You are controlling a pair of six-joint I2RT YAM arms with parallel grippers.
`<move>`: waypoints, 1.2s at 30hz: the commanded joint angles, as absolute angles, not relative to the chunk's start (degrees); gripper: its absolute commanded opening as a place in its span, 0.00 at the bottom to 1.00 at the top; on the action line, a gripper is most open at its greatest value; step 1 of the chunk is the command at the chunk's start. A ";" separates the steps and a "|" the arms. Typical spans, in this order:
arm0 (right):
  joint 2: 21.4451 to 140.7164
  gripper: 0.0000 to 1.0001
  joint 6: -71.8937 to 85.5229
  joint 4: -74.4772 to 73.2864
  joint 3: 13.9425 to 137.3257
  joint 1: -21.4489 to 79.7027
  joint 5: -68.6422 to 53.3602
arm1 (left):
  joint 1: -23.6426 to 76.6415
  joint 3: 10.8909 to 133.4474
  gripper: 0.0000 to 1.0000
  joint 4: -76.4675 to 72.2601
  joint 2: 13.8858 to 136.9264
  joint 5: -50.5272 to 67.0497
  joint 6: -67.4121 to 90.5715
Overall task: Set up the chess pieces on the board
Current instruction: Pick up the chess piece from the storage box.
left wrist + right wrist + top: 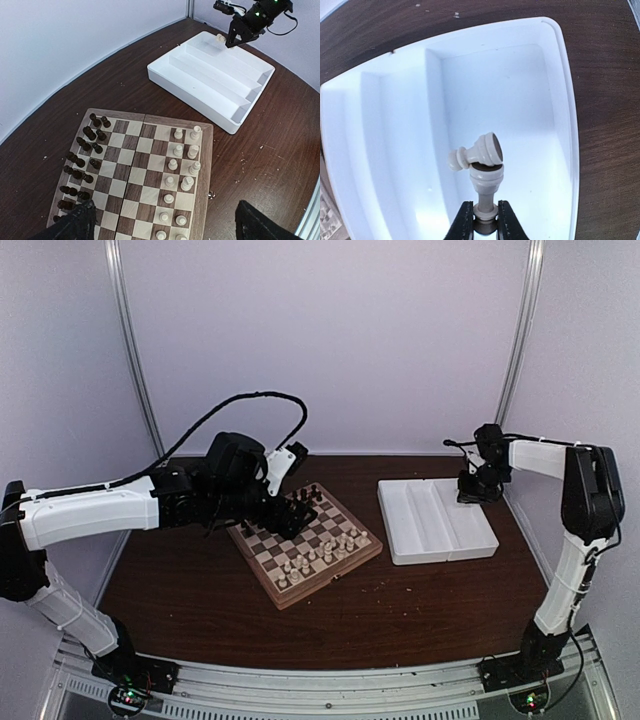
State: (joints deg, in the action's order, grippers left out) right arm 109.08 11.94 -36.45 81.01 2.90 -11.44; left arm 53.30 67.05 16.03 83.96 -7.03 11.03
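Clamped narrow in the right pincer (485, 216), low centre of its wrist view: one cream chess piece (485, 187) over the white tray (565, 100), second piece (479, 151) tilted against it. Left pincer (167, 225) spread wide above the board (332, 582), mid-frame from above.

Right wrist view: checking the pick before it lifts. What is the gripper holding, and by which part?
The right gripper is shut on a cream chess piece, pinched at its narrow head end; another piece rests against its base.

Pale lilac walls (330, 340) enclose a dark wooden table (400, 610), with metal corner posts (133, 350).
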 commanded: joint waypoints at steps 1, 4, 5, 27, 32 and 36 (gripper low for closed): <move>101.03 0.10 9.61 -31.86 74.40 2.96 -19.46 | 53.00 67.39 0.97 13.20 84.57 -5.07 10.14; 95.98 0.10 9.09 -29.40 70.12 3.56 -23.56 | 53.00 68.17 0.97 13.15 85.41 -4.05 9.60; 94.41 0.10 8.85 -28.36 68.85 4.05 -25.89 | 52.97 68.55 0.97 13.15 85.87 -3.76 9.52; 79.19 0.10 14.20 -9.44 57.15 32.22 -26.54 | 52.94 72.83 0.85 1.63 91.76 7.97 24.51; 78.84 0.10 14.77 -8.39 57.44 34.63 -25.49 | 52.95 72.80 0.79 -2.88 93.00 9.48 29.50; 78.75 0.10 16.12 -6.46 57.31 36.10 -25.11 | 52.90 72.73 0.72 -5.49 94.01 9.73 33.60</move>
